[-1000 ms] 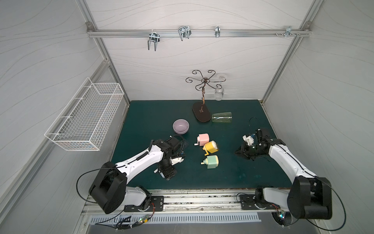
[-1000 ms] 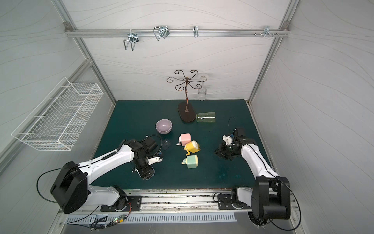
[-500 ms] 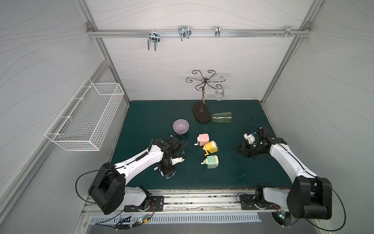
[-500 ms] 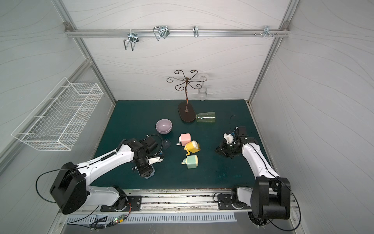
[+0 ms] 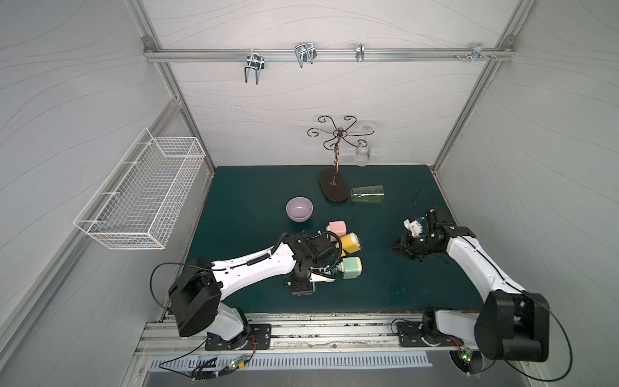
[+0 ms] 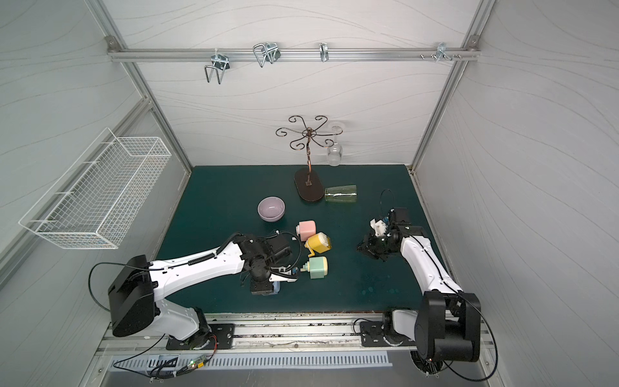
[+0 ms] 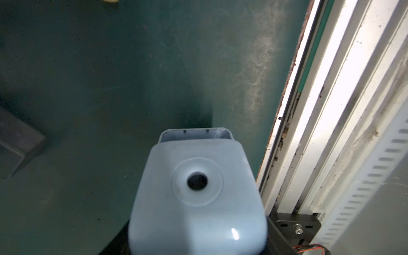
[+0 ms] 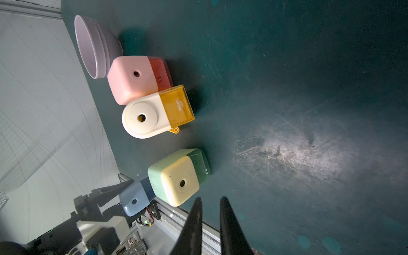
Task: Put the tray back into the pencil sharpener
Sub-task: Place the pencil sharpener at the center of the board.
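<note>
Blue plastic first: the blue pencil sharpener point(image 7: 198, 194) sits clamped in my left gripper point(image 5: 303, 288), near the front edge of the mat point(image 5: 251, 187), just beside the green sharpener point(image 5: 350, 268). Its far end shows an open, empty slot point(image 7: 194, 134), so no tray in there yet. The tray point(image 7: 15, 145), I reckon, is that dark grey block lying flat on the mat, apart from the sharpener. I can't pick it out in both top views; my left arm likely covers it. My right gripper point(image 8: 209, 212) hangs near the mat's right edge, well apart from all this, its tips barely apart and holding nothing.

So the step in hand, as I read it: body secured, tray waiting to be fetched. The next move calls for the right gripper to widen, cross to the tray, take it by its sides and line it up square with that slot while I hold the body steady. Any tilt and it may jam at the lip.
</note>
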Robot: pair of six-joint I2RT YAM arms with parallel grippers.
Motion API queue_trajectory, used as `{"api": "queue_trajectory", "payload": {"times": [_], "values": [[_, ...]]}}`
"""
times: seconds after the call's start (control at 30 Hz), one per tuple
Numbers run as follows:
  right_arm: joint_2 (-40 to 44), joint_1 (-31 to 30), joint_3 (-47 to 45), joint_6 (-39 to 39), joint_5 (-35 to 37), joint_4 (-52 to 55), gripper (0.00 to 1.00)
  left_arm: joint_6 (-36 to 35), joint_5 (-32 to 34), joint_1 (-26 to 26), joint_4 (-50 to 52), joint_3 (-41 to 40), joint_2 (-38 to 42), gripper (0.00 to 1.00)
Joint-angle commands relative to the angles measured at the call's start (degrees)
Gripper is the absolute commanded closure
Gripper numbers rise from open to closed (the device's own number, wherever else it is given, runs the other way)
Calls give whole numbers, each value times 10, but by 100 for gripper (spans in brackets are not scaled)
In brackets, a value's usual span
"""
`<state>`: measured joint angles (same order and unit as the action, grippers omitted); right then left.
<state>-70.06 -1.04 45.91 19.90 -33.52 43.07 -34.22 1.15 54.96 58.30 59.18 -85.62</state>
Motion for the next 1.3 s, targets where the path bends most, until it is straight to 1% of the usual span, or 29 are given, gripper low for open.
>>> {"api": "queue_trajectory", "payload": {"times": [0.0, 0.17, 0.27, 0.37, 0.47, 0.5, 0.63, 0.73, 0.77, 0.8, 0.9, 0.97, 1.0, 1.13, 1.27], "values": [[1, 3, 10, -7, -5, 19, 82, -40, 24, 14, -12, -3, -11, 51], [-1, 3, 13, -9, -3, 21, 82, -28, 7, 26, -31, -30, -16, 46], [-2, 3, 15, -10, -3, 22, 82, -24, 2, 29, -36, -38, -22, 37], [-4, 3, 18, -11, -1, 24, 82, -21, 2, 29, -41, -41, -21, 22], [-4, 4, 21, -13, 1, 26, 82, -17, -1, 29, -44, -40, -8, 2], [-4, 3, 22, -14, 2, 27, 82, -13, -2, 29, -42, -37, 0, 1], [-5, 4, 25, -17, 4, 31, 82, 17, -4, 29, -38, -12, 58, 1], [-6, 4, 24, -17, 4, 32, 82, 61, 24, 22, -73, -2, 122, 1], [-6, 4, 24, -17, 4, 31, 82, 87, 36, 8, -97, -2, 140, 1], [-6, 4, 25, -18, 4, 31, 82, 118, 39, -17, -122, -3, 157, 1], [-11, 4, 29, -22, 4, 35, 82, 199, 15, -105, -181, -6, 172, 1], [-14, 4, 33, -26, 4, 38, 82, 237, 25, -136, -195, 8, 152, 1], [-13, 5, 35, -26, 5, 40, 82, 245, 22, -144, -192, 22, 133, 1], [-14, 5, 37, -28, 5, 43, 82, 248, 11, -154, -178, 70, 39, 1], [-11, 5, 40, -28, 7, 46, 82, 248, 36, -174, -175, 100, -53, 1]]}}
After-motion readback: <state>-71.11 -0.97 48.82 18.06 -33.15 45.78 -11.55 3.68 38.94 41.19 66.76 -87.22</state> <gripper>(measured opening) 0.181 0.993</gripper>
